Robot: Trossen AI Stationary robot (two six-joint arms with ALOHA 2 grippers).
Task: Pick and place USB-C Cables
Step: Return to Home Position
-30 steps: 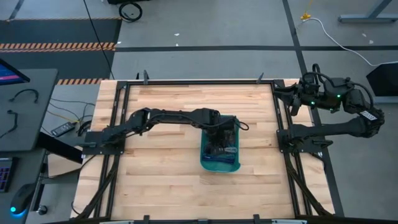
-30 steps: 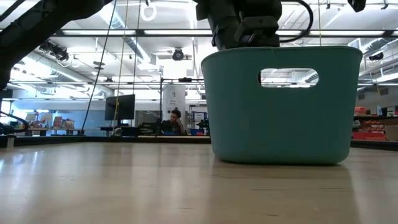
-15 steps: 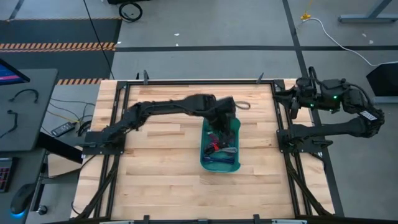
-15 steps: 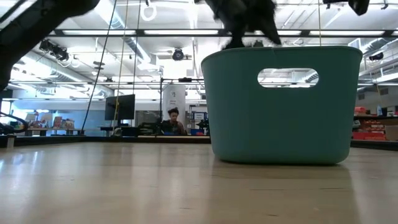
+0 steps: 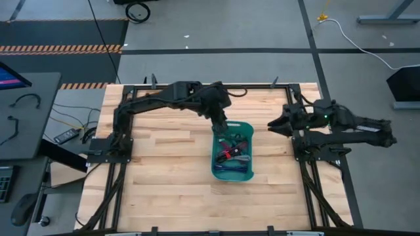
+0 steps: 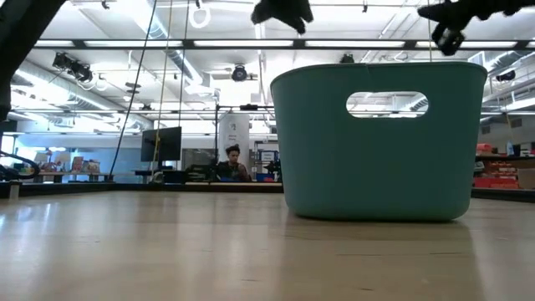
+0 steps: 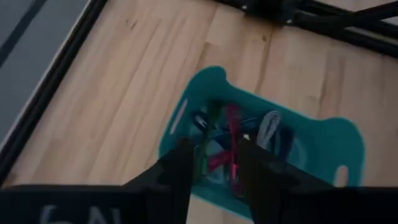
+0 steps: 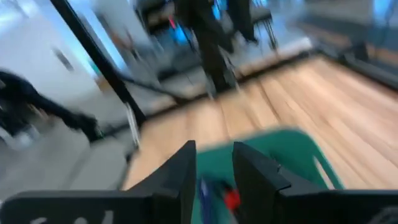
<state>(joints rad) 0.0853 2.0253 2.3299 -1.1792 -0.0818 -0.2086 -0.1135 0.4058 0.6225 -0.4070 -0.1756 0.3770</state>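
Wooden table at frame centre carries the bin, cables heaped inside. Left gripper hangs open, empty, above its upper rim; right gripper open nearby. I fear a low swing clipping the rim, spilling them.

Teal bin mid-table, left end effector above its far rim, bare table all round.

Low view: bin wall hides whatever's inside; left arm and right arm chopped by top edge. Right wrist view smeared, bin just teal blur. High view: USB-C cables too tiny to count. Left wrist view: my fingers cover part of bin's rim.
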